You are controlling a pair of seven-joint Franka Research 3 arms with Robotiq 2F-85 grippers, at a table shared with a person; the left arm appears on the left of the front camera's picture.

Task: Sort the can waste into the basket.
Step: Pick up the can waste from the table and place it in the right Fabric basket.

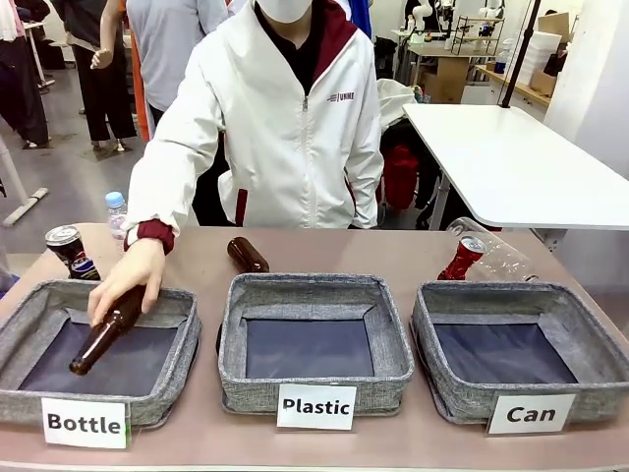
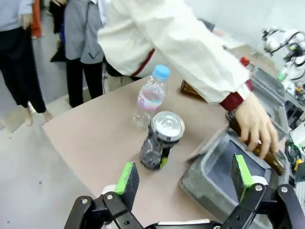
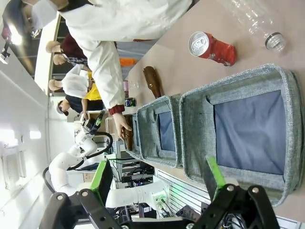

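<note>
The dark can (image 1: 69, 250) stands at the table's far left, behind the Bottle basket. My left gripper (image 2: 184, 174) hovers open just short of that dented dark can (image 2: 161, 140), nothing between its green pads. The red can (image 1: 462, 258) lies tilted behind the grey basket (image 1: 511, 292) labelled "Can" at the right. My right gripper (image 3: 158, 175) is open above the near edge of this basket (image 3: 195, 133), whose dark base is bare. Beyond the basket lies the red can (image 3: 212, 47).
A person's hand (image 1: 126, 280) lowers a brown bottle (image 1: 103, 336) into the Bottle basket (image 1: 29, 393). Another brown bottle (image 1: 247, 255) lies behind the Plastic basket (image 1: 314, 388). A small water bottle (image 1: 117, 214) stands near the dark can. A clear plastic bottle (image 1: 501, 256) lies by the red can.
</note>
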